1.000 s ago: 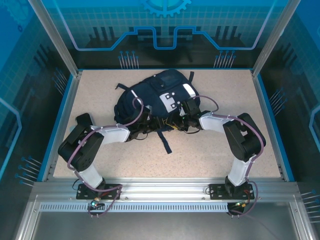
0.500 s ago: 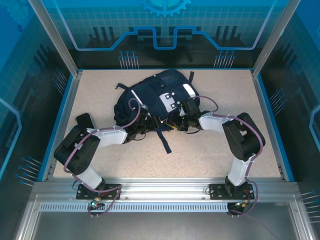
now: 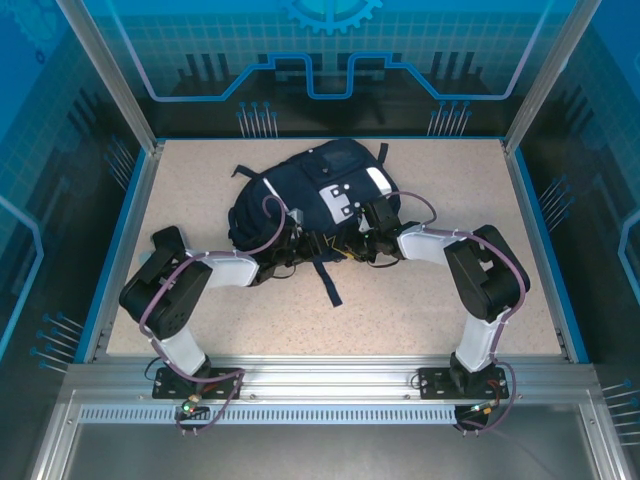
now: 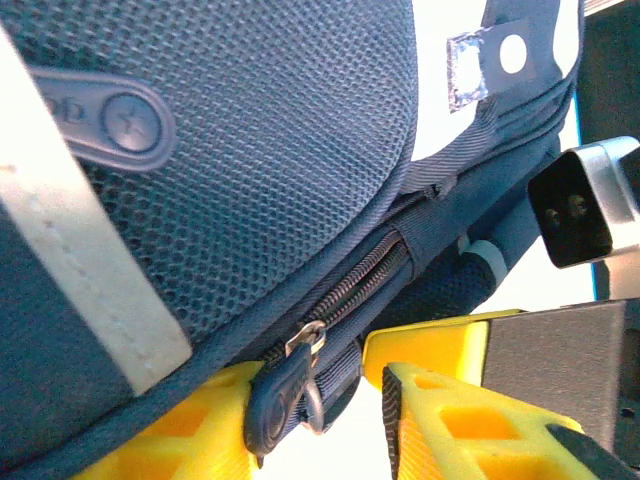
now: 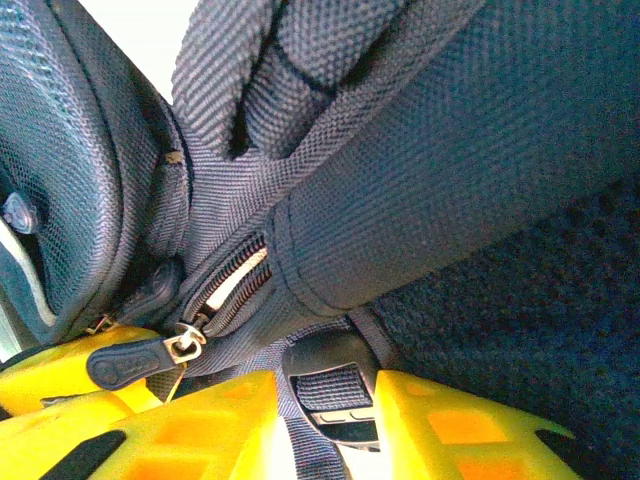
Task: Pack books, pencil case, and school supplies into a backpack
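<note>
The navy backpack [image 3: 330,190] lies at the middle of the table with both grippers at its near edge. My left gripper [image 3: 302,238] is open: its yellow fingers [image 4: 180,430] stand either side of a dark zipper pull [image 4: 285,395]. The pull rests against the left finger, and a bright gap separates it from the right one. My right gripper [image 3: 366,240] is shut on a black strap buckle [image 5: 335,390], which sits between its yellow fingers [image 5: 460,430]. Beside the buckle a zipper [image 5: 225,290] is slightly parted. The books, pencil case and school supplies are out of view.
A dark strap [image 3: 330,285] trails from the backpack toward the near edge across the speckled table [image 3: 430,300]. Blue walls and metal posts ring the table. In the left wrist view a metal block [image 4: 585,200] of the other arm sits close by on the right.
The left arm's elbow dipped toward the near left and came back. The left jaws have narrowed around the zipper pull. The backpack and the right arm have barely moved.
</note>
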